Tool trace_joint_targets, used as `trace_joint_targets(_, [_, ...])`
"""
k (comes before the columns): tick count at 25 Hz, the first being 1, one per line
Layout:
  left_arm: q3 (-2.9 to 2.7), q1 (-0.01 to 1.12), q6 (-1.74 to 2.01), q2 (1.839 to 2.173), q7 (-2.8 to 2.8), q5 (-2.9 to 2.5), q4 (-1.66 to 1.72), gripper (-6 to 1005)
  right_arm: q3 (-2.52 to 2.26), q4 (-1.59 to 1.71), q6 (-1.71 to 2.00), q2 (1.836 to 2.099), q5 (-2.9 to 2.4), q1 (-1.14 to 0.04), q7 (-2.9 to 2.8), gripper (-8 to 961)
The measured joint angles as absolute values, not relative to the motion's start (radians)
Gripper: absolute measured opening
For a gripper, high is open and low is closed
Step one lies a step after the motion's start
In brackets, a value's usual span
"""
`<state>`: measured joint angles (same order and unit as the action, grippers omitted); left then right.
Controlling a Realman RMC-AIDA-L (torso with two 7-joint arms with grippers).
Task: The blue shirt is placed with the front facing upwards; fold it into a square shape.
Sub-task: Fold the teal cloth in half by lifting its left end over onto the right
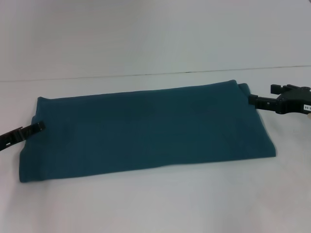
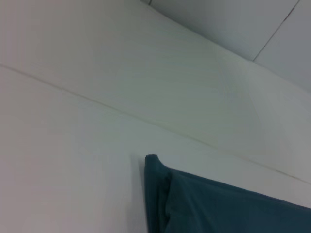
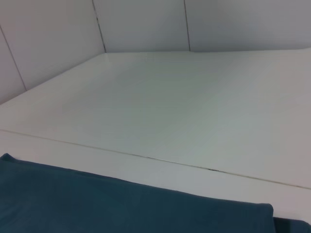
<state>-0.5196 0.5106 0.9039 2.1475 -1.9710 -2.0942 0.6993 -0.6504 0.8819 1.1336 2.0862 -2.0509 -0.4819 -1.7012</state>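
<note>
The blue shirt point(image 1: 146, 131) lies flat on the white table point(image 1: 155, 204), already brought down to a long band running from about 9 o'clock to 3 o'clock in my head view; no sleeves, collar or lettering show, so I judge the lengthwise folds are done. It is a strip, not a square, so what I reckon is left is to bring one short end over toward the other, perhaps twice, and press it flat. My left gripper point(image 1: 39, 127) sits at the 9 o'clock end, its tip over the cloth's short edge; I cannot tell whether it is clenched or released. My right gripper point(image 1: 257, 100) is at roughly 2 o'clock, by the far corner of the other end, and it is open. A second layer peeks out at that corner, so the stack is not perfectly aligned.
</note>
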Motion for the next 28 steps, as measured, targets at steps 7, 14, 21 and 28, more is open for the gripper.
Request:
trace_joint_targets(7, [-0.524, 0.542, 0.950, 2.121, -2.138, -2.247, 0.754, 877, -0.650, 0.877, 1.134, 2.086, -2.051, -0.482, -1.701, 914])
trace_joint_targets(14, [-0.515, 0.606, 1.060, 2.071, -2.309, -2.417, 0.826, 877, -0.658, 0.873, 1.131, 2.086, -2.051, -0.485, -1.700, 915])
trace_joint_targets(21, [-0.518, 0.616, 1.051, 2.075, -2.325, -2.431, 0.802, 878, -0.667, 0.871, 1.125, 2.086, -2.051, -0.478, -1.700, 915])
trace_joint_targets(28, [-0.522, 0.614, 1.014, 2.084, -2.321, -2.431, 0.773, 878, -0.667, 0.867, 1.123, 2.086, -2.051, -0.474, -1.700, 915])
